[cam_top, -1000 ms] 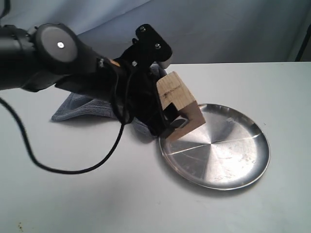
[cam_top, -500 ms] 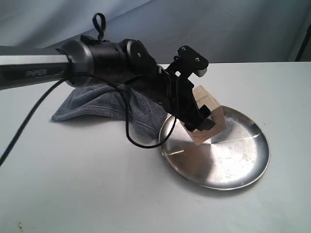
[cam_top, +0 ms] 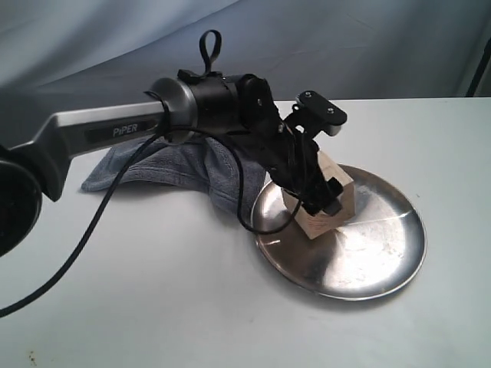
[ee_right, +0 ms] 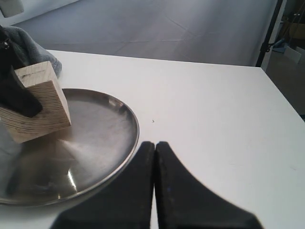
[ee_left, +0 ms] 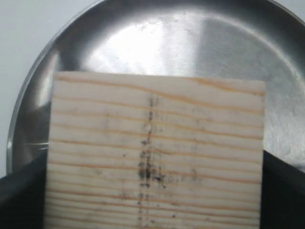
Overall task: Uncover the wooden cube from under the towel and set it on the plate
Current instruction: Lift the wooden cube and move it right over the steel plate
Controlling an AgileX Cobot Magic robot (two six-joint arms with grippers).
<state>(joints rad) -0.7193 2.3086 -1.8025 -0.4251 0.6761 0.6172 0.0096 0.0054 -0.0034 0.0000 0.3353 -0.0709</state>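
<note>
The wooden cube [cam_top: 322,222] [ee_left: 157,152] [ee_right: 40,102] sat clamped in the left jaws, one black finger [cam_top: 328,201] pressed to each side face, and it was tilted over the near-left part of the steel plate [cam_top: 383,261] [ee_left: 143,38] [ee_right: 105,124]. Its lowest corner was at the plate's surface (touching or a hair above, I could not tell). The grey-blue towel [cam_top: 161,165] [ee_right: 28,43] lay crumpled on the white counter [cam_top: 153,291], just beside the plate's rim. The right jaws were pressed together on nothing, over the counter near the plate.
</note>
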